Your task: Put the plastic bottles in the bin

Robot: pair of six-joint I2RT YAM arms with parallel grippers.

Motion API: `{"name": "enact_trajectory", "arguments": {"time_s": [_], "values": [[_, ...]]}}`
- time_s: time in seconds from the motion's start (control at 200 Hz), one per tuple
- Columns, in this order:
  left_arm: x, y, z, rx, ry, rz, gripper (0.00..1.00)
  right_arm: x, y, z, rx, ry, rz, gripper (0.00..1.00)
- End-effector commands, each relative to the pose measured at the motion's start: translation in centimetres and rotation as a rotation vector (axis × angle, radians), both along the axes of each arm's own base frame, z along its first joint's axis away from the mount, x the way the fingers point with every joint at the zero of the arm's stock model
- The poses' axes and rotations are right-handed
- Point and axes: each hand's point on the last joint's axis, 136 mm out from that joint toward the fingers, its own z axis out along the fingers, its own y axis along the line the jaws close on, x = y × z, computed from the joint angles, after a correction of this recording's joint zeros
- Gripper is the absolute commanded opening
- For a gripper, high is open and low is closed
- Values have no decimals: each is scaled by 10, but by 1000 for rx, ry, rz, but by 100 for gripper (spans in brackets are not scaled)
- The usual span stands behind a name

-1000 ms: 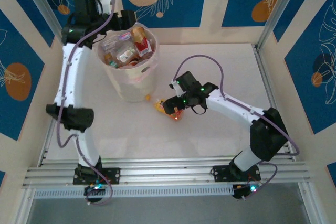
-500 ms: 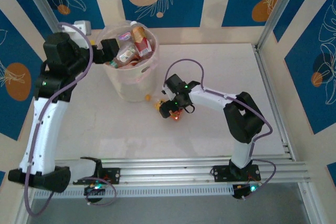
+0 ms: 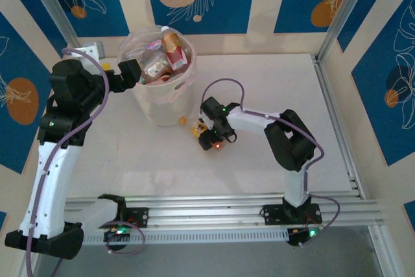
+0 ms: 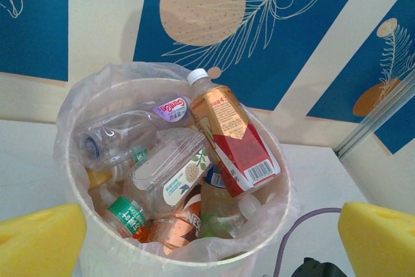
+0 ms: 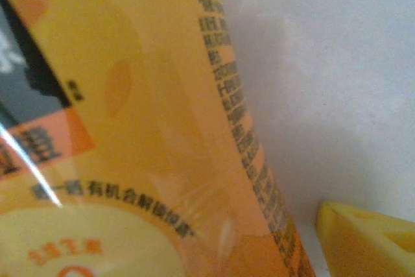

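Top external: bin (image 3: 162, 105) by my spread left claw (image 3: 136, 72) is packed w/ bottles (image 3: 159, 63), 1 orange bottle (image 3: 196, 130) still out at my right claw (image 3: 207, 137), can't tell its grip tbh.

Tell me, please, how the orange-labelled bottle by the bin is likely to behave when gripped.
The orange-labelled bottle looks round-bodied, so a nudge would probably roll it across the smooth table. Its glossy label may prove slippery. Being thin plastic, apparently, it is likely light and squashable.
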Motion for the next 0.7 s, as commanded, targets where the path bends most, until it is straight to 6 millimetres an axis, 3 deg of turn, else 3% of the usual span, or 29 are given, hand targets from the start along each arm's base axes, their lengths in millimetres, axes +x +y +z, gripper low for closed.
{"name": "enact_trajectory", "arguments": {"time_s": [0.0,0.145,0.355,0.555,0.695], "values": [[1,-3,6,-28,-25,-3,99,-7,-4,-6,-43,32,-13,81],[3,-5,4,-38,-21,-12,100,-10,-9,-9,-54,39,-39,71],[3,-8,2,-47,-11,-25,99,-11,-14,9,-33,3,-68,51],[0,-15,4,-65,-11,-66,99,-12,-29,44,-27,-80,-116,49],[-1,-24,6,-86,-11,-116,100,-13,-40,87,13,-170,-156,47]]}}
